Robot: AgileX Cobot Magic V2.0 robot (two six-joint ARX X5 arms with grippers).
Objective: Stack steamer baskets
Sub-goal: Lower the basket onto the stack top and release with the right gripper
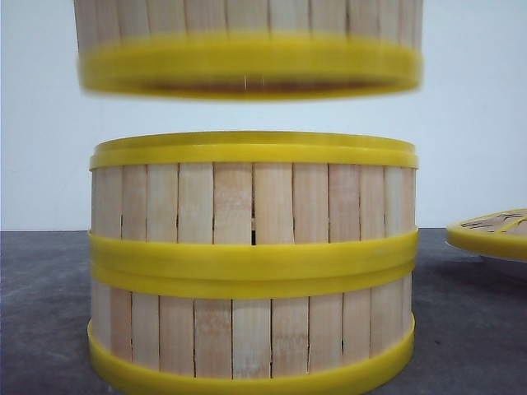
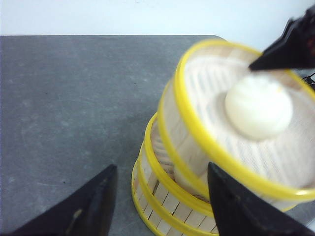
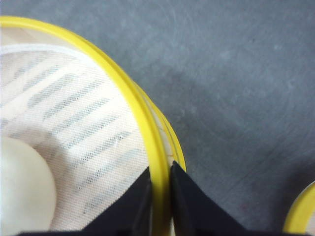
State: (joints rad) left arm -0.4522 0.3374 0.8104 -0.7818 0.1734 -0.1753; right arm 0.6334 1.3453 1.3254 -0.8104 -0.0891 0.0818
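**Right gripper pinches the top basket's rim above the stack**

Right gripper (image 3: 158, 196) is clamped on the yellow rim of the third steamer basket (image 3: 74, 123), one finger inside the wall, one outside. From the front, that basket (image 1: 247, 49) hangs in the air, clear of the two stacked baskets (image 1: 251, 263) on the dark table (image 1: 41, 288). Only the wrist cameras reveal a white bun (image 2: 258, 108) on its mesh liner. Left gripper (image 2: 162, 201) hangs spread wide, holding nothing, beside the stack. Front and right wrist views catch the slatted lid (image 1: 494, 230) off right.
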